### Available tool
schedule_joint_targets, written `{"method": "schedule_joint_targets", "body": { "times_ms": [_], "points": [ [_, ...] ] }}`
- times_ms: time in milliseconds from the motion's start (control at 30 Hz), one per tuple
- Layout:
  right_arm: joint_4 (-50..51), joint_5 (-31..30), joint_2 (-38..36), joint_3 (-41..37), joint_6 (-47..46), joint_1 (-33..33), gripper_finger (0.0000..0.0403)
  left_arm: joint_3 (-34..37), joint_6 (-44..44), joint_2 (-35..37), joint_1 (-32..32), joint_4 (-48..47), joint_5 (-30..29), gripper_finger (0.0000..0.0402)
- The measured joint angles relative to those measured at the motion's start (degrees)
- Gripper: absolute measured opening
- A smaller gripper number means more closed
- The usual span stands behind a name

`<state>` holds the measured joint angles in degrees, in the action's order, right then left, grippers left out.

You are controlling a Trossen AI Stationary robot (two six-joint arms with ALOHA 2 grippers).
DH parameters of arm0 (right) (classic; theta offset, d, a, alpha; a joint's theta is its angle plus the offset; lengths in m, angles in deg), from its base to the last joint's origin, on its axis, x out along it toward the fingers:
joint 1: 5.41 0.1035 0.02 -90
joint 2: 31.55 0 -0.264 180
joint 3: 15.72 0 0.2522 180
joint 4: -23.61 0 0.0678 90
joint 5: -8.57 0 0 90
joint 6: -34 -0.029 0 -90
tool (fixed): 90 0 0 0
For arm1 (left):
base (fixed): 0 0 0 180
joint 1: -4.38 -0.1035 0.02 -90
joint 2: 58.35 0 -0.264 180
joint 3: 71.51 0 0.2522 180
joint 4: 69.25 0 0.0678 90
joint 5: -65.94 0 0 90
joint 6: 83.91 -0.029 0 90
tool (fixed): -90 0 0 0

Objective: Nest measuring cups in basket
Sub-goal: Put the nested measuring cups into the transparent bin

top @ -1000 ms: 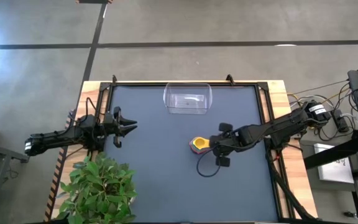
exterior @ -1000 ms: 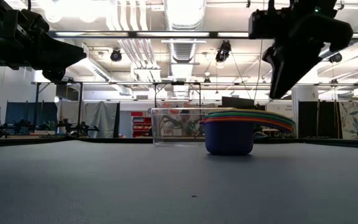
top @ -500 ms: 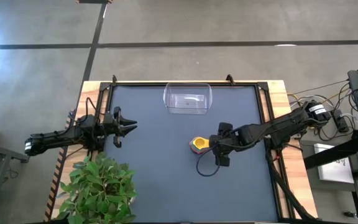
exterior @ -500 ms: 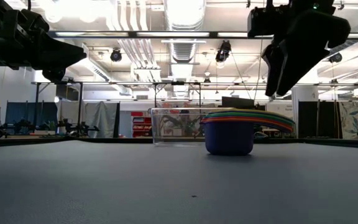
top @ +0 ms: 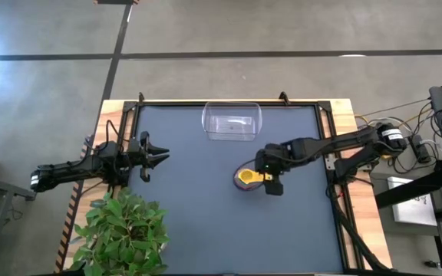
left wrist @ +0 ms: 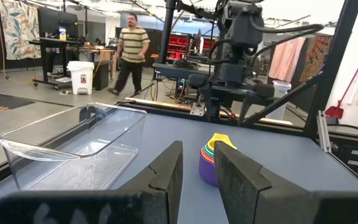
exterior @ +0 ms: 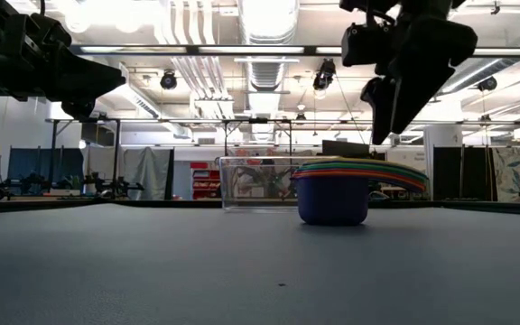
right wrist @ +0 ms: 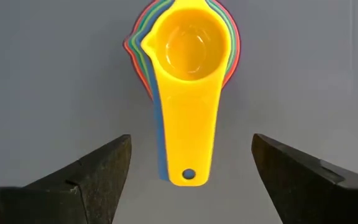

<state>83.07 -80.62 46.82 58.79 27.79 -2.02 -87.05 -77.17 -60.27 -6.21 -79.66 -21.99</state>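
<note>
The measuring cups (top: 245, 176) stand nested in one stack on the dark mat, with the yellow cup (right wrist: 186, 46) on top and a purple one (exterior: 332, 199) at the bottom. Their handles (right wrist: 188, 140) point toward the table's right edge. My right gripper (right wrist: 191, 180) hangs open above the stack, pointing down, with one finger on each side of the handles and clear of them (exterior: 382, 113). The clear basket (top: 232, 123) rests on its base at the far middle of the table. At the left, my left gripper (top: 159, 157) waits raised, with a narrow gap between its fingers and nothing in it.
A potted plant (top: 125, 230) stands at the near left corner. Wooden table borders (top: 344, 115) frame the mat. Bare mat (top: 198, 222) lies in front of the stack. A person (left wrist: 131, 53) walks in the room beyond the table.
My right gripper has opened wide. It has turned a little, still at a slant, and has shifted a little toward the table's left, over the handles. The stack of cups and the basket have kept still.
</note>
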Motion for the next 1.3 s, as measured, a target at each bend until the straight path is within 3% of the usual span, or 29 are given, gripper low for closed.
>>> {"method": "schedule_joint_targets", "body": {
  "times_ms": [500, 933, 1300],
  "points": [
    [-2.1, 0.7, 0.0, -2.1, 3.7, -1.2, 0.0315, 0.0, 0.0, 0.0, 0.0, 0.0, 0.0, 0.0075],
    [-13.9, 0.7, 0.1, -9.3, 1.5, -2.4, 0.034, 0.0, 0.0, 0.0, 0.0, 0.0, 0.0, 0.0075],
    [-18.1, 0.7, 6.0, -12.2, 0.9, -2.4, 0.0326, 0.0, 0.0, 0.0, 0.0, 0.0, 0.0, 0.0075]
  ]
}}
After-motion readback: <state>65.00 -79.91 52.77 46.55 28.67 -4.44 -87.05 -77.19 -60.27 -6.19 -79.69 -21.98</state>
